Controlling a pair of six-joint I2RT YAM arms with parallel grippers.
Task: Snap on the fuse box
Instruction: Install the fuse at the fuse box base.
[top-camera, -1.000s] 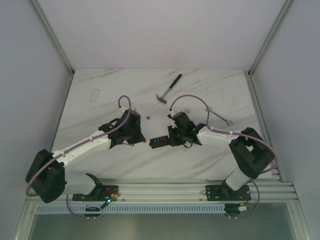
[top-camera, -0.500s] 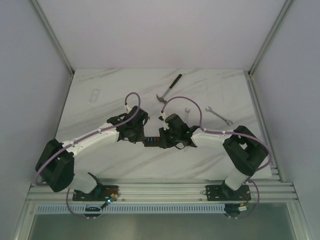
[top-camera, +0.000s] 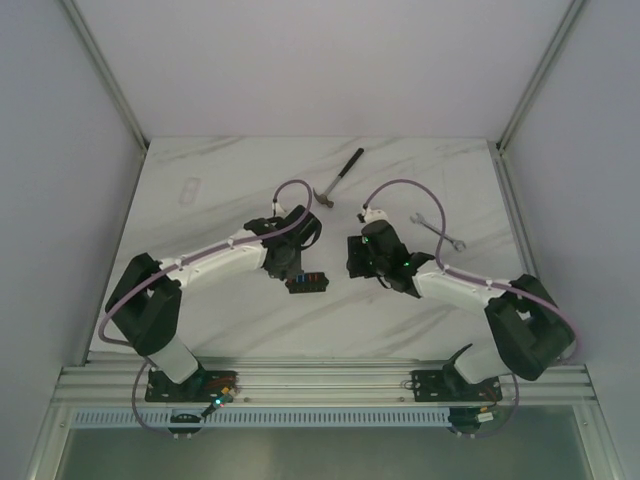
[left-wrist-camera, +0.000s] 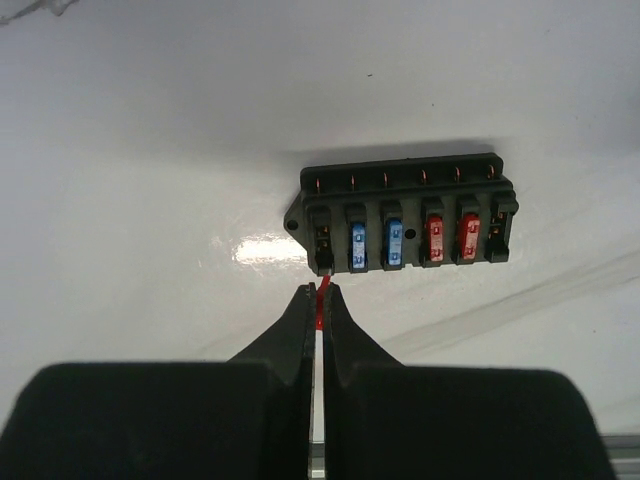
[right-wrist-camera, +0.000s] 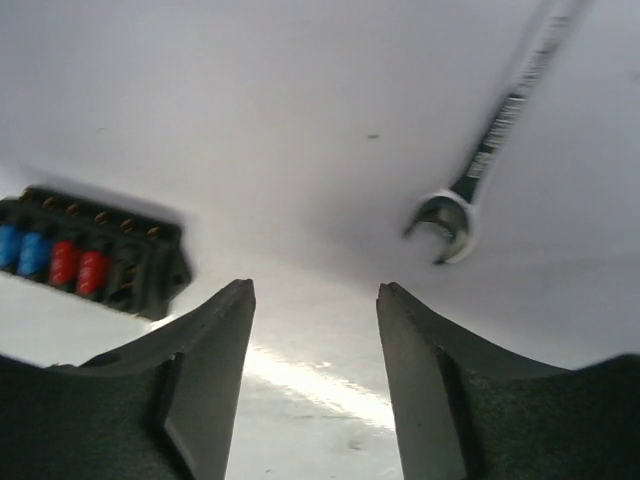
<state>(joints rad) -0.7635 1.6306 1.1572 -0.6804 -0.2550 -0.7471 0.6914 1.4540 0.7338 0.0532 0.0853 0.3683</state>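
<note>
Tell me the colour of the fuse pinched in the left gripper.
The fuse is red; the left wrist view shows it best.

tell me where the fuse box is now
Top view: the small black plastic fuse box lies near centre, just ahead of the left pincer and its small red fuse, left of the right pincer.

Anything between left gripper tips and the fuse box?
A thin red fuse pinched in the left gripper, its tip at the leftmost slot of the fuse box; left wrist view.
</note>
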